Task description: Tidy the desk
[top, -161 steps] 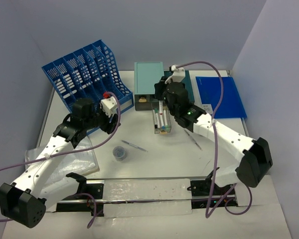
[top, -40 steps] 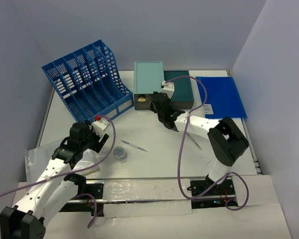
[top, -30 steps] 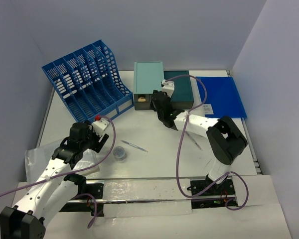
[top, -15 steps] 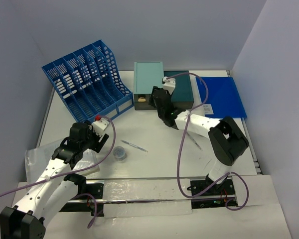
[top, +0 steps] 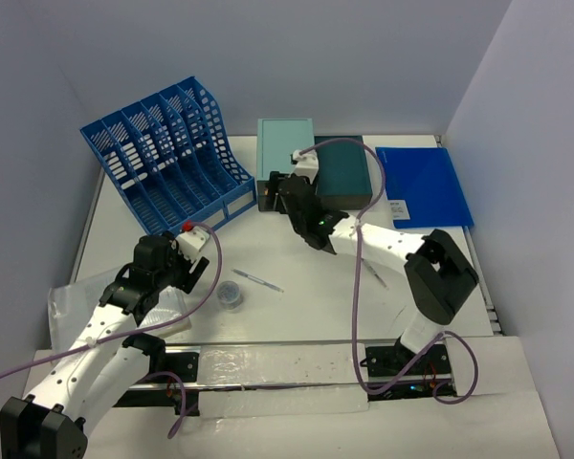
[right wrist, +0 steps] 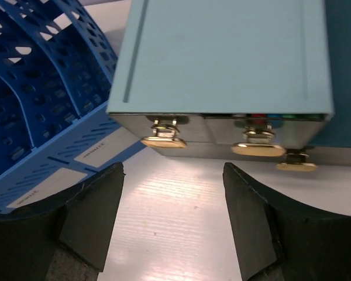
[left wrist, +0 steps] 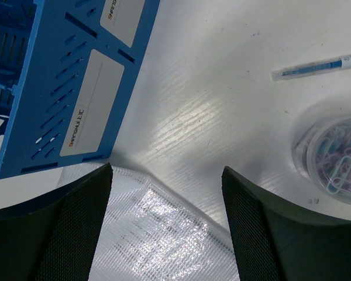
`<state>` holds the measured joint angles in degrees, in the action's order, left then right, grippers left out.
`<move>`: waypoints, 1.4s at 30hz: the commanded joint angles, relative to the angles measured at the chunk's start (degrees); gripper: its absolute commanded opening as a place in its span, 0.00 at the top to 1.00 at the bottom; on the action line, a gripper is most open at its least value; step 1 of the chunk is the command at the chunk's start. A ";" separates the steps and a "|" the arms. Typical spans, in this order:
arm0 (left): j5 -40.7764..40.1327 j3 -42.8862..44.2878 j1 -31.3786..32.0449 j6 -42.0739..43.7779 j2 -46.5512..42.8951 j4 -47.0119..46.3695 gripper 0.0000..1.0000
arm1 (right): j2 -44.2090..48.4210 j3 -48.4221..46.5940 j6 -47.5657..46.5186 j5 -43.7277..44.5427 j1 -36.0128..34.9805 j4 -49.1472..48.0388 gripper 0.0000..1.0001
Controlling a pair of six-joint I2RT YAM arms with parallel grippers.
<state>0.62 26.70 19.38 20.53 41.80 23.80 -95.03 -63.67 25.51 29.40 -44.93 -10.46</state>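
The white desk [top: 297,311] holds a blue file rack [top: 163,153], a light teal drawer box [top: 285,153] and a dark teal box [top: 346,174]. My right gripper [top: 275,198] hovers open just in front of the light teal drawer box [right wrist: 222,52], facing its gold handles [right wrist: 164,141]; nothing lies between its fingers [right wrist: 93,211], only bare desk. My left gripper [top: 167,277] stands open over a corner of a clear mesh sleeve [left wrist: 158,234], near the rack's foot [left wrist: 64,88].
A pen [top: 258,280] and a round tub of paper clips [top: 230,295] lie mid-desk, the same tub [left wrist: 336,155] showing right of my left fingers. A second pen [top: 373,268] lies under the right arm. A blue folder [top: 426,186] sits at the back right.
The pulled-out drawer has been pushed in. My right gripper has slid left along the drawer box front and its jaws have widened. The left arm drew back from the rack, then held still.
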 commanded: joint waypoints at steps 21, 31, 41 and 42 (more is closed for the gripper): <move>-0.01 0.02 -0.39 -0.76 -0.76 -1.30 0.18 | -19.01 -22.50 -1.56 12.67 -2.18 11.86 0.34; 0.43 0.02 -0.39 -0.58 -0.79 -1.13 0.18 | -18.67 -21.25 -2.36 14.28 -2.42 10.11 0.78; 0.41 -0.07 -0.39 -0.58 -1.11 -1.28 0.18 | -10.64 -10.60 -1.05 15.62 -7.72 8.09 0.87; 0.34 -0.07 -0.39 -0.58 -1.11 -1.24 0.18 | -9.47 -9.32 -0.60 16.01 -9.11 8.15 0.87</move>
<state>0.64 26.70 19.38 20.53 41.37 23.80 -110.64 -76.71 23.79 42.20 -50.20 -1.55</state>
